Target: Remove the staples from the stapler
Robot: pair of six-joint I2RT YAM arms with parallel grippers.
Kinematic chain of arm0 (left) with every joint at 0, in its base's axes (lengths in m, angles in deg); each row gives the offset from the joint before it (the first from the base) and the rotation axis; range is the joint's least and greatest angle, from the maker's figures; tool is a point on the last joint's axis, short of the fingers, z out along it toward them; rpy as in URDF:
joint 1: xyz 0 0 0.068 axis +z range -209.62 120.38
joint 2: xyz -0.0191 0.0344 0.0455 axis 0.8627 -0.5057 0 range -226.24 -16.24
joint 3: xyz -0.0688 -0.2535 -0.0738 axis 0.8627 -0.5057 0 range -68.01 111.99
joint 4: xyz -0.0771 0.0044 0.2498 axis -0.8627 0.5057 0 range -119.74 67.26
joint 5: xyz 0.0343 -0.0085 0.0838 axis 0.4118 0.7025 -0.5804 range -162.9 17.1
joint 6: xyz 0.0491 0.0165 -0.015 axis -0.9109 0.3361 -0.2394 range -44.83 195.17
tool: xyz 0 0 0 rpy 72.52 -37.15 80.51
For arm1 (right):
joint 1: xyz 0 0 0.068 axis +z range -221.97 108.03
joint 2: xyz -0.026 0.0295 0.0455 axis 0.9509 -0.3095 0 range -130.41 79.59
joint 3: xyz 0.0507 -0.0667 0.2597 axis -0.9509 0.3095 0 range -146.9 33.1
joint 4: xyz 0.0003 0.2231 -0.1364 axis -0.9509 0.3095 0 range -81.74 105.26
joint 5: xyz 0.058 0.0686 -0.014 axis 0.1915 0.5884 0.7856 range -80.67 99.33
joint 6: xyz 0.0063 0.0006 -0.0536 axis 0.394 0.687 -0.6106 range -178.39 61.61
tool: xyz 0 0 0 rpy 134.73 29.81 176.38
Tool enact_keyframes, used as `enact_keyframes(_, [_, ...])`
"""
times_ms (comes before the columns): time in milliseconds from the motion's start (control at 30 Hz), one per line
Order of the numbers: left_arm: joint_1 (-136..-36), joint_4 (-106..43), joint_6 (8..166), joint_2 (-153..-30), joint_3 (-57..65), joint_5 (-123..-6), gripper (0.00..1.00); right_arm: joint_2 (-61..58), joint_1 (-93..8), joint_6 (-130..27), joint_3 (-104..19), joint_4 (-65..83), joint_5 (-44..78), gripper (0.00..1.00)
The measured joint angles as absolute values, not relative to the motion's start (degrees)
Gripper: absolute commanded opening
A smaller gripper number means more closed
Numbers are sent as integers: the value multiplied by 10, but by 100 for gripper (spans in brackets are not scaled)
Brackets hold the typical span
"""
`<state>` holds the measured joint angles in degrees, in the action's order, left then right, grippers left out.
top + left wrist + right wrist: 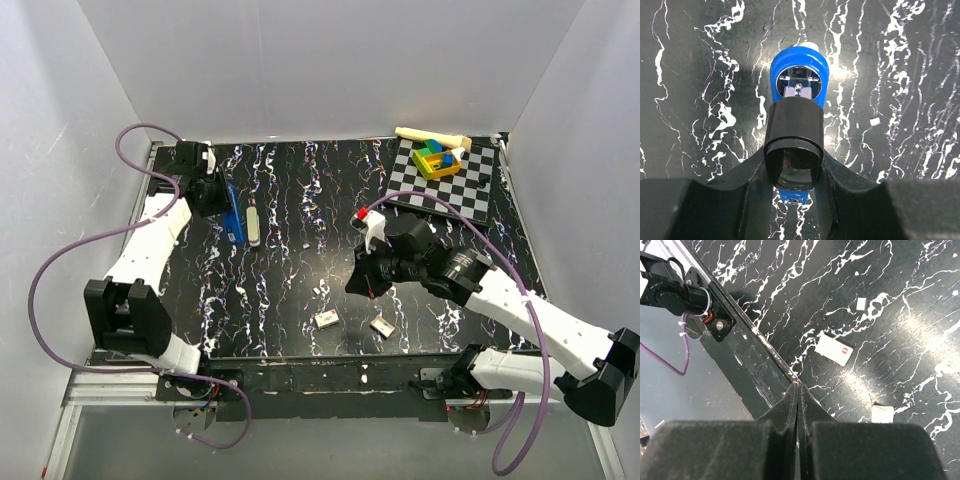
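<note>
The stapler (236, 218) is held up over the far left of the black marbled table, its blue body beside its beige-grey cover (254, 225). In the left wrist view I look down on its blue rounded end (799, 75), with shiny metal inside. My left gripper (212, 194) is shut on the stapler's dark part (792, 142), and its fingers (752, 175) press both sides of that part. My right gripper (354, 284) is shut and empty, well above the table's middle front. Its fingertips (798, 390) hang inside the front edge.
Two small white staple boxes (327, 319) (382, 325) lie near the front; they also show in the right wrist view (834, 349) (883, 413). A checkered board (470, 190) at the back right holds a colourful block toy (437, 158) and a cream stick (430, 135).
</note>
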<state>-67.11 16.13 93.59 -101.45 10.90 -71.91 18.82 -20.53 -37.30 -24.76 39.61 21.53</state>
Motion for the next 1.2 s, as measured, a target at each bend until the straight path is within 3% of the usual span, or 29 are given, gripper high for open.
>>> enact_keyframes(467, [-646,145,918,-1152,110,-731,0,176,-205,-361,-222,375,245,1])
enact_keyframes(1067, [-633,188,895,-1316,228,-773,0,155,-205,-360,-217,367,252,1])
enact_keyframes(1200, [-633,204,891,-1330,239,-773,20,150,-205,-360,-214,366,256,1])
